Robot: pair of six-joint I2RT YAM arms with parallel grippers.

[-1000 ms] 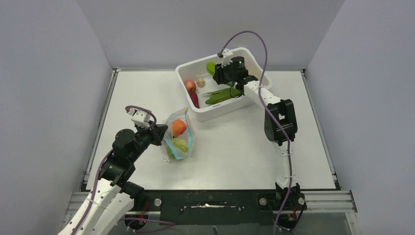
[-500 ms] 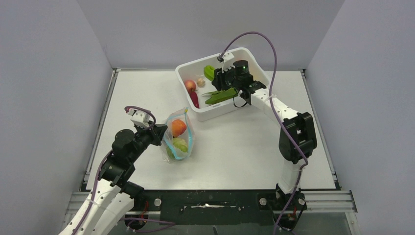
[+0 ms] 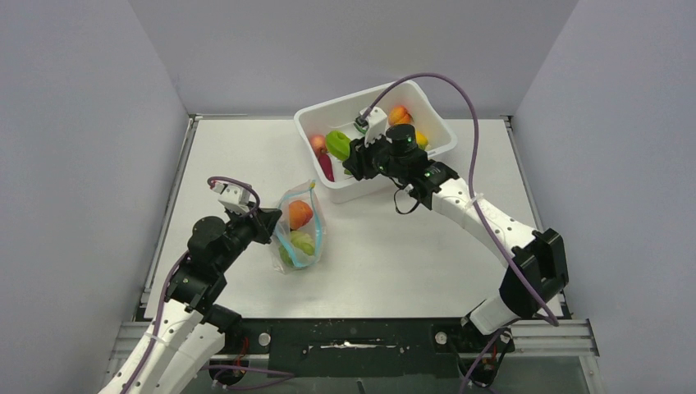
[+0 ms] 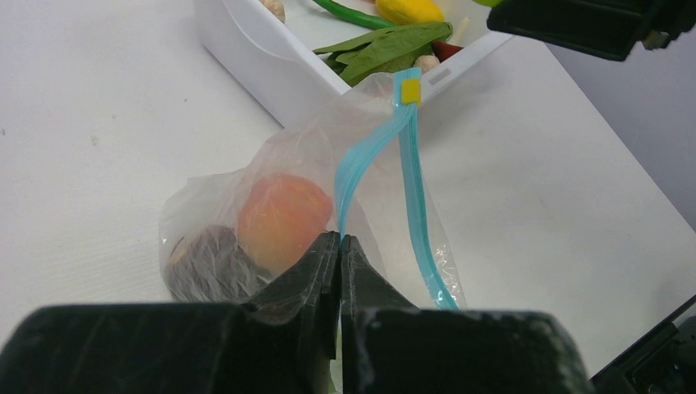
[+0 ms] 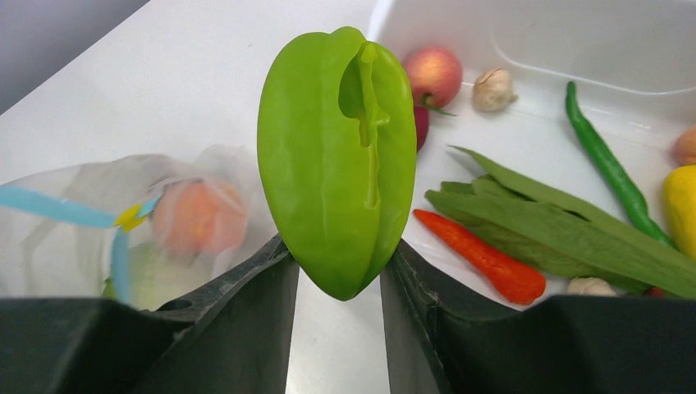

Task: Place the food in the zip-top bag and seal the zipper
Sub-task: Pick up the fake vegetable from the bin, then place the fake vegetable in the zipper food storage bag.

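The clear zip-top bag (image 3: 297,230) lies on the table with an orange peach (image 3: 300,214) and a green fruit (image 3: 301,244) inside. My left gripper (image 3: 264,218) is shut on its blue zipper rim (image 4: 351,174), holding the mouth up; a dark fruit (image 4: 209,264) and the peach (image 4: 281,217) show through the plastic. My right gripper (image 3: 346,153) is shut on a ridged green fruit (image 5: 338,156), held above the white tub's near-left edge. The bag (image 5: 131,226) appears at lower left in the right wrist view.
The white tub (image 3: 431,156) at the back holds a red apple (image 5: 432,75), a garlic bulb (image 5: 493,89), a green bean (image 5: 607,167), leafy greens (image 5: 558,226), an orange carrot (image 5: 484,258), a yellow fruit (image 5: 679,201) and a peach (image 3: 400,114).
My right gripper has lifted the green fruit from the tub's back and carried it left and toward the bag. The left gripper and the bag have not moved.
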